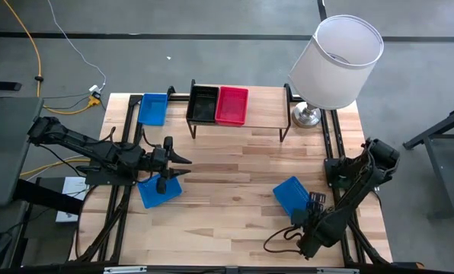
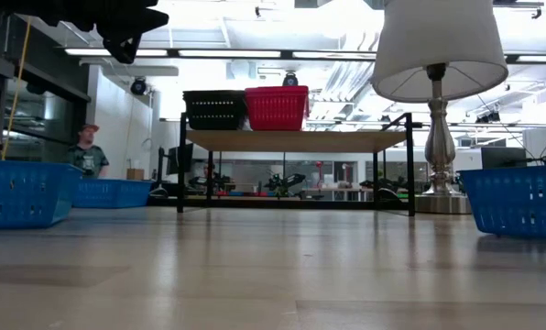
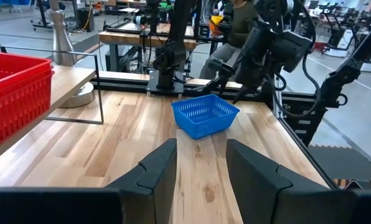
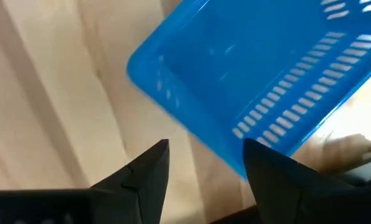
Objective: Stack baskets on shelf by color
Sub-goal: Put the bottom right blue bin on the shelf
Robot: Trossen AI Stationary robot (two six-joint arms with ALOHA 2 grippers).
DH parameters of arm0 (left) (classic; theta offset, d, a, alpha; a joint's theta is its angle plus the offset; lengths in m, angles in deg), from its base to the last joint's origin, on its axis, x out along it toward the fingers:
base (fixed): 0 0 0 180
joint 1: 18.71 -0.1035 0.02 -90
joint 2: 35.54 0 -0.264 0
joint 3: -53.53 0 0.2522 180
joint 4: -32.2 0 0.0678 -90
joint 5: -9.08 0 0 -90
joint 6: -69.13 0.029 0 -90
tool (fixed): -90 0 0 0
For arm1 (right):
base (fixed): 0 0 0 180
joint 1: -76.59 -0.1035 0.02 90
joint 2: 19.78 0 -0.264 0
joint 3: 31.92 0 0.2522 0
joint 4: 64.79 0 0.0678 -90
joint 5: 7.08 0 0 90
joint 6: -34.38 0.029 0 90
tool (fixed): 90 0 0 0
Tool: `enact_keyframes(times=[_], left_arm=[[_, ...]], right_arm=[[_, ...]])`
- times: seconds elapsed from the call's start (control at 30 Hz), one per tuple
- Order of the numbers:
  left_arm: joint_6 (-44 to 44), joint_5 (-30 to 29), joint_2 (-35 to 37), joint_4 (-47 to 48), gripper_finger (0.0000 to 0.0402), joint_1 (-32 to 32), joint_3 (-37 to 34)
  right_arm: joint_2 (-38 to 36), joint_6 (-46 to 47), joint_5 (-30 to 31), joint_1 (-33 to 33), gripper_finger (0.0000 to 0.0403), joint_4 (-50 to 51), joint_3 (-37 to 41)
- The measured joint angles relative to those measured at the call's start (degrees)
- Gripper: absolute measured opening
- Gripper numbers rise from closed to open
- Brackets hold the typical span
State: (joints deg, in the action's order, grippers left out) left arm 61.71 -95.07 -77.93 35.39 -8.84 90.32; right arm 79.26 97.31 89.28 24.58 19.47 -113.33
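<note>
On the shelf (image 1: pixel 242 122) a black basket (image 1: pixel 204 104) and a red basket (image 1: pixel 231 105) sit side by side at its left end. One blue basket (image 1: pixel 153 109) rests on the table left of the shelf. A second blue basket (image 1: pixel 160 190) lies below my left gripper (image 1: pixel 183 167), which hovers high and open (image 3: pixel 201 168). A third blue basket (image 1: pixel 292 195) lies near the table's right side. My right gripper (image 1: pixel 312 202) is open just above its right rim (image 4: pixel 204 162); I see no contact.
A table lamp (image 1: pixel 334 65) with a white shade stands at the shelf's right end. The middle of the tabletop (image 1: pixel 234 190) is bare wood. The shelf top's right part (image 2: pixel 346 139) is bare. A person (image 2: pixel 90 151) is in the room beyond the table.
</note>
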Motion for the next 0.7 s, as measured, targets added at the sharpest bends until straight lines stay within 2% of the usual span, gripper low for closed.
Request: enact_keyframes(times=[0.13, 0.37, 0.53, 0.63, 0.7], left_arm=[[0.06, 0.00, 0.00, 0.00, 0.0129, -0.01, 0.00], [0.05, 0.02, 0.00, 0.15, 0.0129, 0.00, 0.00], [0.07, 0.02, 0.00, 0.26, 0.0129, 0.00, 0.00], [0.07, 0.02, 0.00, 0.26, 0.0129, 0.00, 0.00], [0.11, 0.02, 0.00, 0.67, 0.0129, 0.00, 0.00]], right_arm=[[0.00, -0.86, 3.20, 0.00, 0.0192, -0.34, 0.85], [0.02, -4.98, -1.84, 0.01, 0.0192, -4.92, 4.58], [0.02, -4.31, 0.75, 0.09, 0.0191, -6.72, 6.67], [0.02, -4.79, 0.62, 0.29, 0.0169, -7.61, 7.38], [0.02, -4.63, 0.50, 0.31, 0.0136, -7.67, 7.46]])
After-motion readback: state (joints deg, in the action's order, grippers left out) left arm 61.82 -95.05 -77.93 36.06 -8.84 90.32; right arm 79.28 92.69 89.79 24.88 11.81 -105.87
